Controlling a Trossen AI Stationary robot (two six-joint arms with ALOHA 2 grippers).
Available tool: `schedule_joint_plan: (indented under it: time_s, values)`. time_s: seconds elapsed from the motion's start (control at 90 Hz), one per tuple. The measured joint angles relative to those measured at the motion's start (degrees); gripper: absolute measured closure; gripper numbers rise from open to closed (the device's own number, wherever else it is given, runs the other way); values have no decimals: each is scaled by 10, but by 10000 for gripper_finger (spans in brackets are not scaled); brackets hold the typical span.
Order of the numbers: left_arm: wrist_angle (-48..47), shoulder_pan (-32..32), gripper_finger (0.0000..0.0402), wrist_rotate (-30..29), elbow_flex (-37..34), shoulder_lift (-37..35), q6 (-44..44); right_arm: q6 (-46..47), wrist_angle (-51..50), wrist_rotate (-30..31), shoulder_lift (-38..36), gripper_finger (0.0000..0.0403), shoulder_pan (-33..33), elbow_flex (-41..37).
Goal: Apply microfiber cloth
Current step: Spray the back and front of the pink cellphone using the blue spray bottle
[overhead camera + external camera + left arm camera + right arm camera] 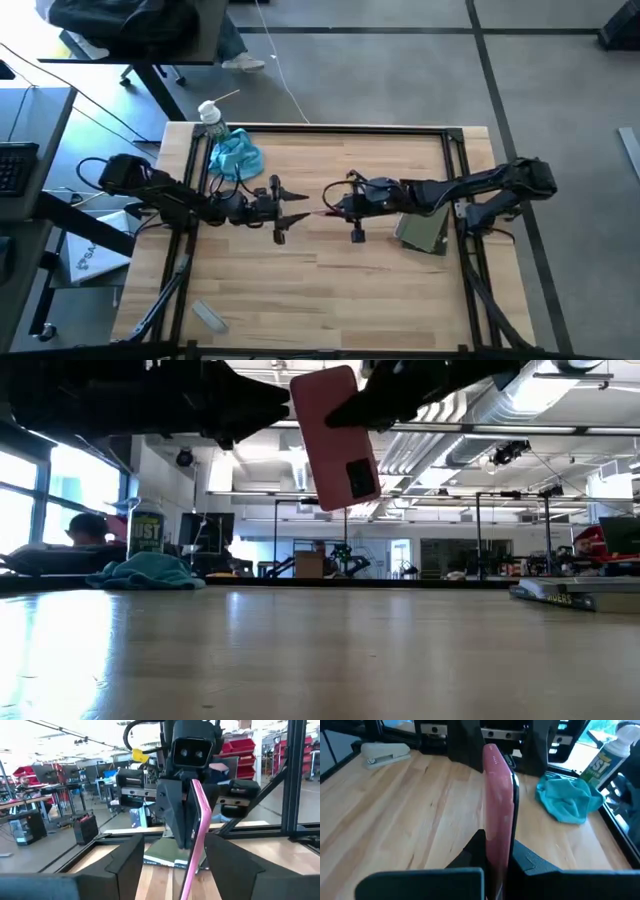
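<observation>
Two arms meet mid-bench, raised off the surface. Right end effector (495, 870) is clamped on a pink phone (336, 435), gripping its flat faces at one side, phone held upright in the air with its camera side showing in the low view. Left end effector (172, 870) faces it from the other side, fingers (127, 862) spread apart and empty, phone edge sitting roughly between them in the left wrist view; contact not clear, looks like none.

Microfiber cloth (234, 153) lies bunched on the bench at the far left corner, just beside a spray can (607, 757), well apart from both end effectors. Nothing is touching it.

Grey-green pad (424, 232) rests under the right arm; a stapler (209, 315) sits near the front left edge.

Judged step: cloth not yet picked up, so the task is early. To do it well, the left arm should back away from the phone, go to the cloth, pinch a raised fold near its middle so plenty of fabric hangs, and avoid knocking the can. Right arm should keep the phone steady, narrow edge toward the left.
</observation>
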Motion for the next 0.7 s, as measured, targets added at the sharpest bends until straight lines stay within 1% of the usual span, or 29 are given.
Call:
schedule_joint_plan:
  time_s: [0.156,0.256,0.422,0.511,0.7]
  values:
    - [2,1,213,2,19,9,-2,-2,33,-2,12,401,0,0]
    - [1,2,213,5,30,24,-2,0,45,-19,21,401,0,0]
    - [4,6,213,10,49,56,-3,7,48,-26,24,401,0,0]
    - [1,7,213,21,64,70,-2,12,52,-31,25,401,0,0]
    - [1,7,213,21,87,87,2,9,58,-32,25,401,0,0]
